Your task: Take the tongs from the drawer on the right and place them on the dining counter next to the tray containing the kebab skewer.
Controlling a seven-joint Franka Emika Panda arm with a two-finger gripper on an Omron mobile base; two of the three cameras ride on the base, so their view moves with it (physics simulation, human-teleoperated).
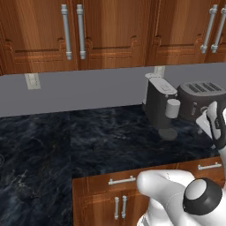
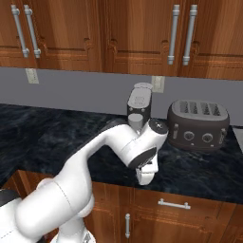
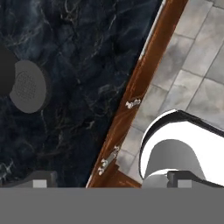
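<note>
The drawer (image 2: 173,205) on the right is shut, so the tongs cannot be seen.

The drawer's short silver handle (image 2: 173,204) sits just below and to the right of the pincer (image 2: 144,176). The pincer hangs over the front edge of the black counter (image 2: 57,137), pointing down, with its jaws wide open and nothing in them. The toaster (image 2: 198,124) and coffee machine (image 2: 139,110) stand behind it. To do this well, I think it should go lower, line up with the handle, pinch the bar and pull straight out.

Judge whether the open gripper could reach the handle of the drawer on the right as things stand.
Probably yes. The gripper hangs open over the counter edge, just above and left of the closed drawer's handle, with nothing between them.
</note>
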